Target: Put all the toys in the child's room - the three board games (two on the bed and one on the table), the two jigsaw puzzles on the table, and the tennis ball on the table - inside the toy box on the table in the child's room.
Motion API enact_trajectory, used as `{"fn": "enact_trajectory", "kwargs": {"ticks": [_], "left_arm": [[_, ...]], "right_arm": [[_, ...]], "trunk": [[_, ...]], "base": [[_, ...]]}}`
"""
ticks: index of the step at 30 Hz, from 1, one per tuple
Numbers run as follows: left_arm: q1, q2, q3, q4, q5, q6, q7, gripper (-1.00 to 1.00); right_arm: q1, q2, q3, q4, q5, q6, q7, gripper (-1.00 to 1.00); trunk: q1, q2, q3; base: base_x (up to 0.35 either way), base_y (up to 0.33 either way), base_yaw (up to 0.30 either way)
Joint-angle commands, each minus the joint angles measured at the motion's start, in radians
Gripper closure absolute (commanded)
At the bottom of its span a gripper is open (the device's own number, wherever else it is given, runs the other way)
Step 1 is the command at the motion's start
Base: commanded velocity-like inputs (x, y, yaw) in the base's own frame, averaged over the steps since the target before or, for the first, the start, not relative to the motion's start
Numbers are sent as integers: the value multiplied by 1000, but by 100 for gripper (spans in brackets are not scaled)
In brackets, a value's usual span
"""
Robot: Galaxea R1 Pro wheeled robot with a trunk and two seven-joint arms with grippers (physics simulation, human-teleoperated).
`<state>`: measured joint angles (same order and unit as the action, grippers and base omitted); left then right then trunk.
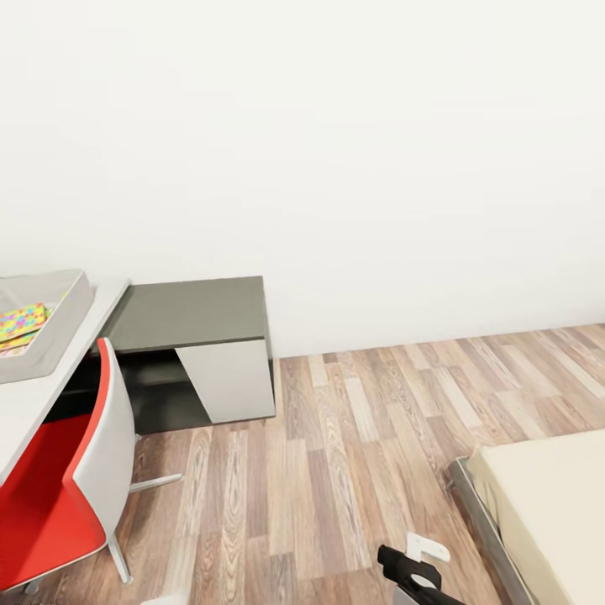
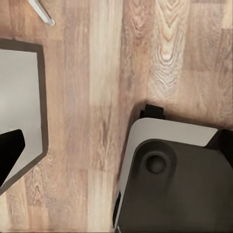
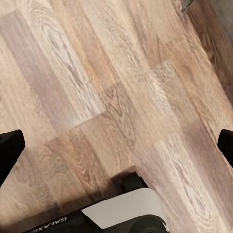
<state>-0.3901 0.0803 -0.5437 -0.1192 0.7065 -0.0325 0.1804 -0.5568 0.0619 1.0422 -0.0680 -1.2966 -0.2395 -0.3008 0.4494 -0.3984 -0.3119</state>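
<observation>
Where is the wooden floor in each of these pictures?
Head view: floor across the lower half, between desk and bed.
Left wrist view: floor beside the robot's base.
Right wrist view: floor beyond the base.
Shared landmark: the base, in both wrist views.

Red chair (image 1: 59, 487), grey cabinet (image 1: 197, 344), wood floor (image 1: 336, 470).

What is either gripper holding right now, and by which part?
Nothing. The right gripper is open, its fingertips spread wide with only wood floor between them. The left gripper is open too, its two visible fingertips spread wide with nothing held between them.
</observation>
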Motion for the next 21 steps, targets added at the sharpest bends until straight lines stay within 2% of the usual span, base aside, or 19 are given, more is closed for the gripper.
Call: {"fn": "enact_trajectory", "kwargs": {"ticks": [1, 7, 13, 16, 21], "left_arm": [[5, 0, -9, -1, 9, -2, 4, -100], [93, -5, -6, -1, 10, -2, 2, -100], [235, -5, -4, 0, 11, -3, 1, -100], [269, -6, -5, 0, 10, -3, 1, -100], [283, -7, -2, -1, 4, -4, 1, -100]], "right_arm": [[0, 0, 9, -1, -9, -3, -5, -100], [0, -5, 9, -1, -12, -2, -5, -100], [0, -6, 9, -1, -13, -3, -5, -100], [0, -7, 9, -1, -14, -2, -5, -100], [0, -7, 9, -1, -15, -2, -5, -100]], "trunk": [[1, -2, 0], [1, -2, 10], [1, -2, 20], [1, -2, 25], [1, -2, 33]], "base": [[0, 0, 107], [0, 0, 101], [0, 0, 95], [0, 0, 92], [0, 0, 87]]}}
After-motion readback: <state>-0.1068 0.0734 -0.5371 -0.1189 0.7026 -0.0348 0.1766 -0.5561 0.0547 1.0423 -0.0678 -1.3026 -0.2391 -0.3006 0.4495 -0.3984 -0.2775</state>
